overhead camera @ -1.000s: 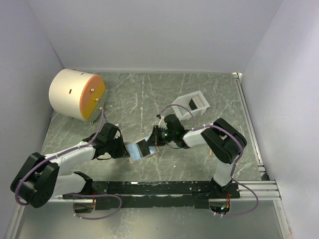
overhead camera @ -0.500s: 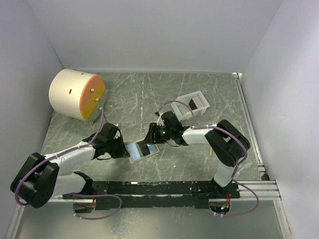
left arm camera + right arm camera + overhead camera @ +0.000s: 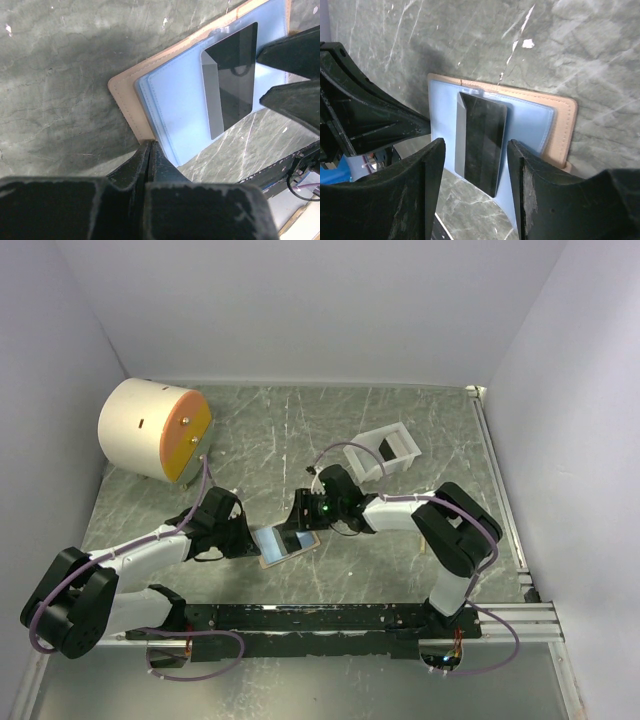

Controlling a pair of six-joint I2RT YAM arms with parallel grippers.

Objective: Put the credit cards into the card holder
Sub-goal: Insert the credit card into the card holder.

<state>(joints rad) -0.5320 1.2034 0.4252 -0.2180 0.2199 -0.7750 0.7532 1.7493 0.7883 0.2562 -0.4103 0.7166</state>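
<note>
One credit card (image 3: 481, 135), seemingly half-pocketed, centre frame, lengthwise between parted right gripper (image 3: 475, 147) | left gripper (image 3: 149, 152) pinching card holder (image 3: 127, 100)

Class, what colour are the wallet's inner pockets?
Pale blue pockets, clearest in the left wrist view.

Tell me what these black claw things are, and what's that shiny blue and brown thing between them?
They are two robot arms bolted to a table. One picture looks down from above. The other two come from cameras on each arm's wrist, so you see its own black jaws up close. The left arm has its jaws shut on the edge of a tan card holder, which lies open with its blue pockets up. A dark credit card sits partly tucked into a pocket. The right arm has its jaws open, one on each side of that card. Farther back are a white tray and a cream cylinder with an orange face.
</note>
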